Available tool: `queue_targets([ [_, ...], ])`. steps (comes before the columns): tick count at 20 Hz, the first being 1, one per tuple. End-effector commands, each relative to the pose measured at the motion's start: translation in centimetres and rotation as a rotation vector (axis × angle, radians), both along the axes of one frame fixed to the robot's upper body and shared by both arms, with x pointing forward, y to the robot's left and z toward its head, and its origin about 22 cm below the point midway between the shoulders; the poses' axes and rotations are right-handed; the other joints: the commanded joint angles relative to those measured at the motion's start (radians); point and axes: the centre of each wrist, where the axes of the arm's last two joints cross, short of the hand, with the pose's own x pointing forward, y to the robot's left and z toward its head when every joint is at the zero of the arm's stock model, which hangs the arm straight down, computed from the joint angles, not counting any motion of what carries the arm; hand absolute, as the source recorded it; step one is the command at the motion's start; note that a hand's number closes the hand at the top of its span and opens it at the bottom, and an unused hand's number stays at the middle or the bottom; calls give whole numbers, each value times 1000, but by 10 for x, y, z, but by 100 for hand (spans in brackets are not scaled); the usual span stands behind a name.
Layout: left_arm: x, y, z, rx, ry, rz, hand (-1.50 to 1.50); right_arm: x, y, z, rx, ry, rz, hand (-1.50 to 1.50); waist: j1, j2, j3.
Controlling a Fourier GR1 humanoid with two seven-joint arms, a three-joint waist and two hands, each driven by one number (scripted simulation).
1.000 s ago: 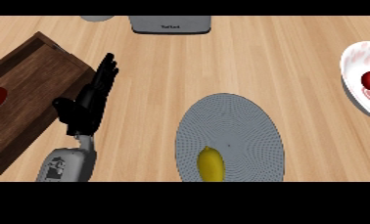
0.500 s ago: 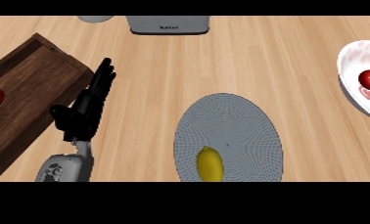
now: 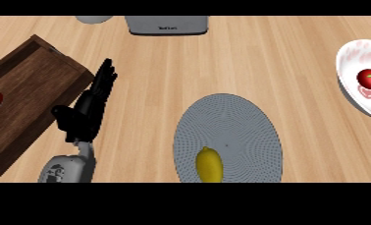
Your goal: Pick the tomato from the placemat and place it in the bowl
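A light wooden counter top (image 3: 239, 62) fills the view. At its far edge stand a grey appliance (image 3: 167, 24), whose small lettering is too fine to read, and a grey round object (image 3: 94, 19). A dark brown wooden tray (image 3: 33, 79) lies along the left edge. The left hand (image 3: 85, 108) rests open beside it, fingers straight, holding nothing. The round red tomato (image 3: 365, 77) sits in the white bowl (image 3: 348, 67) at the right edge. Near the front edge, a yellow elongated fruit (image 3: 209, 164) lies on the grey oval placemat (image 3: 228, 126).
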Motion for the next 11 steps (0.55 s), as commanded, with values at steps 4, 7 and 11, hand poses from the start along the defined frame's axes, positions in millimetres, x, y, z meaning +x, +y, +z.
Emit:
queue_targets([
  [4,-4,5,12,3,7,-10,0,-52,-2,-24,68,-71,96,-150,2,0,0],
  [7,12,6,4,3,-1,-4,0,-72,-3,-13,59,-48,120,-150,0,2,0],
  [11,5,2,-6,4,4,-3,0,-100,3,-25,51,-15,112,-150,1,2,0],
])
